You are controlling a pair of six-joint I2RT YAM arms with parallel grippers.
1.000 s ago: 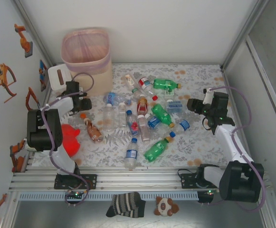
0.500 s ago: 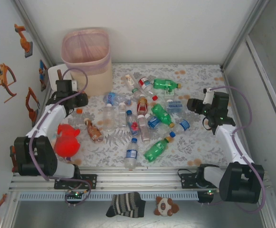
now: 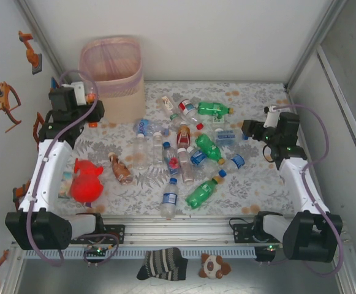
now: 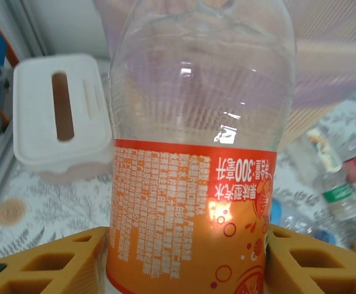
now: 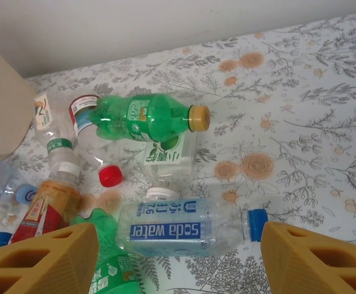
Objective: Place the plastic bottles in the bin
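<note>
Your left claw (image 4: 187, 260) clamps a clear orange-labelled bottle (image 4: 196, 122), cap and base cut off; the bin (image 3: 125, 92) stands just beyond it. Your right claw (image 5: 178, 260) gapes empty, a soda-water bottle (image 5: 178, 228) lying just ahead.

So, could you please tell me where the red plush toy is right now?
In the top view, the red plush toy lies low on the left, beside the left arm and just left of the amber bottle.

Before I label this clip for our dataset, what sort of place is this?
Likely a robotics lab test cell: left arm and right arm bolted to an aluminium rail, plain white walls, and staged plastic bottles strewn on a floral tablecloth beside a bin.
</note>
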